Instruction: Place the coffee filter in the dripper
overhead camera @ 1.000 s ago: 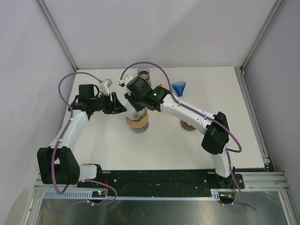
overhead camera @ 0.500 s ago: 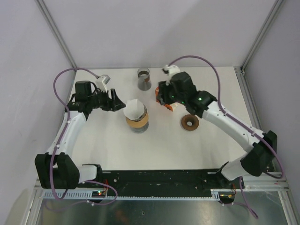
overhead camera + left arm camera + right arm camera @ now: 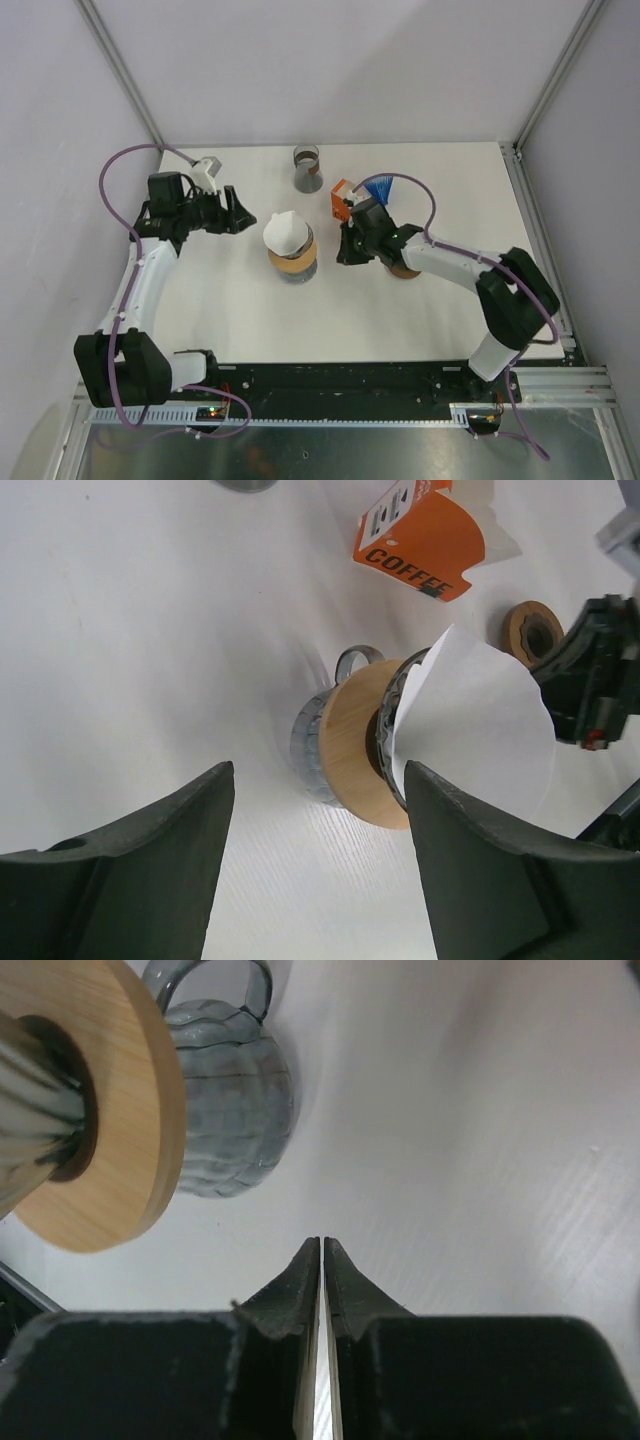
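The white paper coffee filter (image 3: 286, 233) sits in the dripper, whose wooden collar (image 3: 294, 264) rests on a glass server. In the left wrist view the filter (image 3: 480, 720) stands out of the collar (image 3: 355, 745). My left gripper (image 3: 238, 210) is open and empty, a little left of the dripper; it also shows in the left wrist view (image 3: 318, 810). My right gripper (image 3: 345, 250) is shut on nothing, low over the table just right of the dripper. The right wrist view shows its closed fingertips (image 3: 322, 1245) near the collar (image 3: 120, 1130) and server (image 3: 225, 1110).
An orange coffee filter box (image 3: 343, 200) and a blue cone-shaped item (image 3: 381, 186) stand behind the right arm. A glass vessel (image 3: 308, 168) is at the back. A brown ring (image 3: 404, 269) lies under the right forearm.
My right gripper has left the dripper, swung right, then come down shut beside it. The filter stays in the dripper. My left gripper has drawn back to the left.
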`<state>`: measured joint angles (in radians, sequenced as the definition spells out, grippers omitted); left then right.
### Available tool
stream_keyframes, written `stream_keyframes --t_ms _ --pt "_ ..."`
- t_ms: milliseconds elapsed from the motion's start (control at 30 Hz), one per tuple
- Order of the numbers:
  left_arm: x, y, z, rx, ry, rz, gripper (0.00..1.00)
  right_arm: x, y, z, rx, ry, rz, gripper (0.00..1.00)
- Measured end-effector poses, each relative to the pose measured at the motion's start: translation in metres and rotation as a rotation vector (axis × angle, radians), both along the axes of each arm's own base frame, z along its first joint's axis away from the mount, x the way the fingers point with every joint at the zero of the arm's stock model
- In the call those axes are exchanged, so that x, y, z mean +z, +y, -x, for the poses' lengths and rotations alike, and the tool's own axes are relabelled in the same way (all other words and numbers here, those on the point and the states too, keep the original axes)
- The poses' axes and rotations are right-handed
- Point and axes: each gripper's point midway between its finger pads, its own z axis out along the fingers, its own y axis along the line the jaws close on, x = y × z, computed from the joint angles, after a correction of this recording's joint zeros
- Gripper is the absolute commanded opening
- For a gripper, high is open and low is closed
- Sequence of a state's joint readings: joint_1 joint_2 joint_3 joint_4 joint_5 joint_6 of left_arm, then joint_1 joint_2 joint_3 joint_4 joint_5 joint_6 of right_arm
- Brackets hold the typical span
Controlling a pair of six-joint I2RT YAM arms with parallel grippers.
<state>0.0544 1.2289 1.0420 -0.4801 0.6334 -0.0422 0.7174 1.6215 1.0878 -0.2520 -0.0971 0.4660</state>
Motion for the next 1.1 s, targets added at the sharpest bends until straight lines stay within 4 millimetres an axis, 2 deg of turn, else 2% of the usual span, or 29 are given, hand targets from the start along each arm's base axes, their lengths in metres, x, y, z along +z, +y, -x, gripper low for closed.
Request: stream_keyframes --t_ms 100,267,567,700,800,933,1100 --pt "0.0 0.003 -0.001 0.009 -0.002 -0.003 0.74 -0.021 0.018 -0.005 0.004 0.036 -0.042 0.05" --pt "0.0 0.006 -0.002 0.013 -0.006 -0.008 0.74 -0.042 0.042 -0.012 0.009 0.067 -0.115 0.03" --pt "0.001 0.009 -0.003 0.018 -0.013 -0.014 0.74 -0.061 0.08 -0.017 0.04 0.089 -0.244 0.01" --pt "0.007 0.011 -0.006 0.026 -0.028 -0.018 0.74 -0.072 0.107 -0.018 0.081 0.109 -0.263 0.01" --pt "0.013 0.014 -0.009 0.035 -0.046 -0.028 0.74 -0.073 0.136 -0.016 0.127 0.108 -0.282 0.01" --pt "0.023 0.02 -0.014 0.052 -0.085 -0.06 0.74 -0.065 0.166 -0.015 0.177 0.091 -0.316 0.01" --pt "0.049 0.023 -0.023 0.054 -0.157 -0.083 0.73 -0.053 0.18 -0.021 0.194 0.068 -0.34 0.02"
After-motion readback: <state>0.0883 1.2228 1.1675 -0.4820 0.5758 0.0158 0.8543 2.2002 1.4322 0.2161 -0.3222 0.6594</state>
